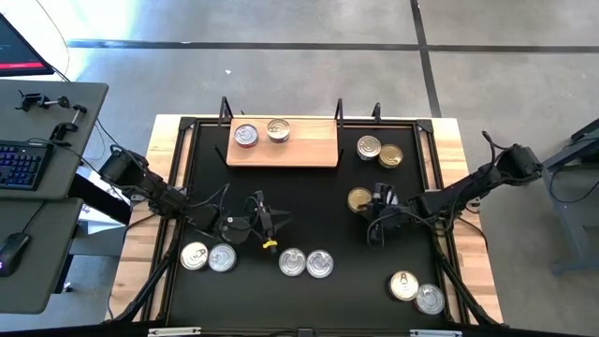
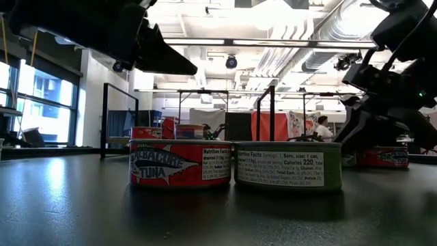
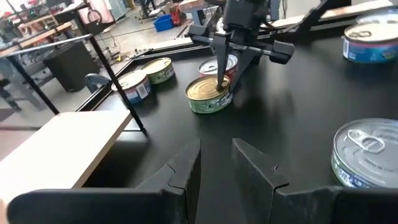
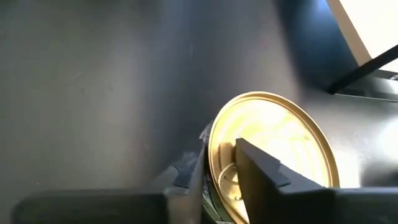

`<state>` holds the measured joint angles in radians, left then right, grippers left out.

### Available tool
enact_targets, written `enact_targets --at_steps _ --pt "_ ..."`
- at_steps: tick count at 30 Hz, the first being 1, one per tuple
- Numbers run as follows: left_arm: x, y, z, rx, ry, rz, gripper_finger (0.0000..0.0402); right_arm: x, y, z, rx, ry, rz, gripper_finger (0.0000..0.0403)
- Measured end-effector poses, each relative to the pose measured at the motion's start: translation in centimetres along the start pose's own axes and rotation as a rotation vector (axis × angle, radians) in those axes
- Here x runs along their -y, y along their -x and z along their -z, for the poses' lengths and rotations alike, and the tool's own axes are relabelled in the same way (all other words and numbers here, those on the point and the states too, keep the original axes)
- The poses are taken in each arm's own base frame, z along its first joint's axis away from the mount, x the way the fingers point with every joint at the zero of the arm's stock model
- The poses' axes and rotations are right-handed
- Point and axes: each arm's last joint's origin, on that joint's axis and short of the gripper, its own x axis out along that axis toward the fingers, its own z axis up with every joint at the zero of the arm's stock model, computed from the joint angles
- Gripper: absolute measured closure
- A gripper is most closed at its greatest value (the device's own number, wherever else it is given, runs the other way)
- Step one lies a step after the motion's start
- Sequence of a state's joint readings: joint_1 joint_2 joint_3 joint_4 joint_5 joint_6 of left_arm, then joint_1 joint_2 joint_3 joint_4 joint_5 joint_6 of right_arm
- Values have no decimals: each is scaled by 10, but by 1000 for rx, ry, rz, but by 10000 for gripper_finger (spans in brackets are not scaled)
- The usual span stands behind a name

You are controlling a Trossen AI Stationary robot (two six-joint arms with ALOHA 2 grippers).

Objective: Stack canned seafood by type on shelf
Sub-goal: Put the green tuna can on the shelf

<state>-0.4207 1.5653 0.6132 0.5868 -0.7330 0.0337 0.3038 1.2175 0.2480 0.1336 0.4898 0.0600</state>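
On the black table a gold-topped can [image 1: 359, 199] stands flat, green-sided in the left wrist view [image 3: 208, 94]. My right gripper [image 1: 376, 212] is shut on its rim. A red-sided can [image 3: 217, 65] stands close behind it. The shelf [image 1: 299, 150], a light wooden board at the far side, bears two cans [image 1: 246, 136] [image 1: 278, 129]. My left gripper [image 3: 215, 167] hovers near the table's middle [image 1: 264, 223], its fingers slightly apart with nothing between them, pointing toward the right gripper. My right gripper has the gold-topped can by its rim [image 4: 214, 163]: one finger [image 4: 264, 171] lies on the lid inside the rim, the other [image 4: 184, 177] is outside the wall. The fingers slant down from the table's right side. The can sits flat on the table.
Two cans [image 1: 370, 147] [image 1: 390, 156] stand right of the shelf. Pairs of cans stand at the near left [image 1: 208, 256], near middle [image 1: 306, 264] and near right [image 1: 416, 292]. A black rail frame [image 1: 187, 159] borders the table. A desk with a keyboard [image 1: 23, 164] stands to the left.
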Motion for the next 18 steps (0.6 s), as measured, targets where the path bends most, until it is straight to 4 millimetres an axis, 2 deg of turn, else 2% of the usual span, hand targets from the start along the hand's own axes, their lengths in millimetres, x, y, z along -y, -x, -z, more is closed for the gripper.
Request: enact_targets --at_steps 6,9,18 --pt "10 0 5 1 -90 45 321 -5 -9 -2 30 -23 -19 392" --pt "15 -3 11 5 -105 50 321 -10 -18 -9 49 -59 -12 398" --pt "29 -16 21 30 -215 79 310 -33 -52 -65 86 -61 -88 401"
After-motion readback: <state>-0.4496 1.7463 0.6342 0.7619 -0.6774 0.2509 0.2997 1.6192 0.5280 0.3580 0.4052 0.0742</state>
